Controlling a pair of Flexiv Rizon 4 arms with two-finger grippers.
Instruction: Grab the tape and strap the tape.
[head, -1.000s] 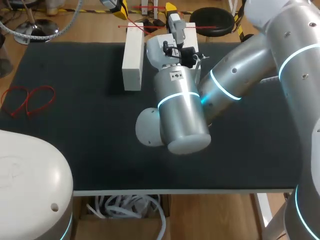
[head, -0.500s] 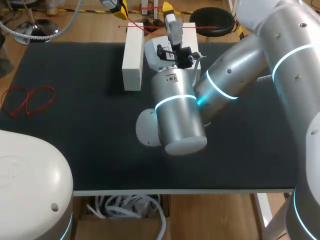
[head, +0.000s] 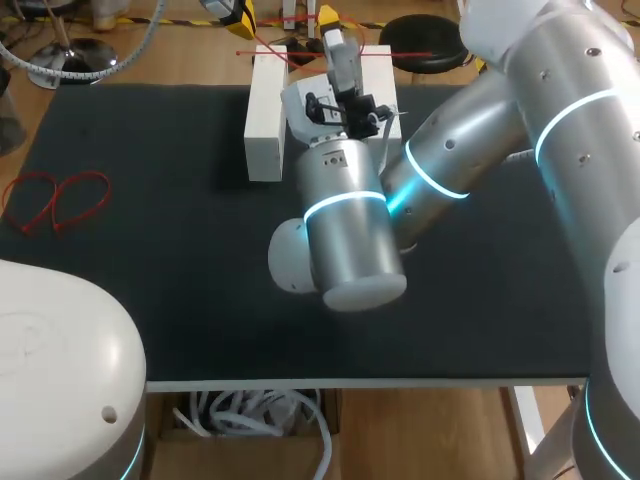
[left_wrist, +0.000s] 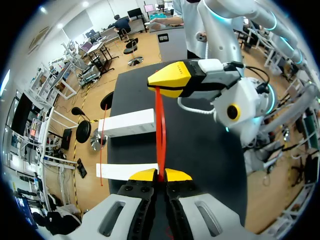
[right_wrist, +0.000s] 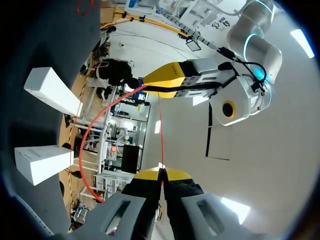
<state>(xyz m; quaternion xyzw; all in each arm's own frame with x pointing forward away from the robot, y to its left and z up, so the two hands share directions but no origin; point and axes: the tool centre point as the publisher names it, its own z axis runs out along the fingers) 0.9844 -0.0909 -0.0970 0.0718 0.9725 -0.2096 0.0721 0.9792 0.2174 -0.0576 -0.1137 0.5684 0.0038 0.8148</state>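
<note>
Red zip tie (left_wrist: 160, 130) is held between both grippers near the white boxes (left_wrist: 131, 123) at the table's far side. L gripper (left_wrist: 159, 175) is pinched on one end, R gripper (right_wrist: 161, 173) on the other. Tail should be fed into the head w/ ends aligned (slack bows out in a loop in R wrist view), w/ gentle tension so nothing slips

The head camera sits high behind the robot and looks steeply down on the black worktop (head: 150, 250), with the right arm (head: 440, 170) bulking close beneath it. Each wrist camera rides just behind its own claw and looks out along the fingers. The left claw (left_wrist: 159, 175) and the right claw (right_wrist: 161, 172) face each other at close range. Both wrist views share the red tape (left_wrist: 160, 130) held between them. They also share the two white blocks (left_wrist: 131, 123), which the head view shows near the worktop's far edge.
</note>
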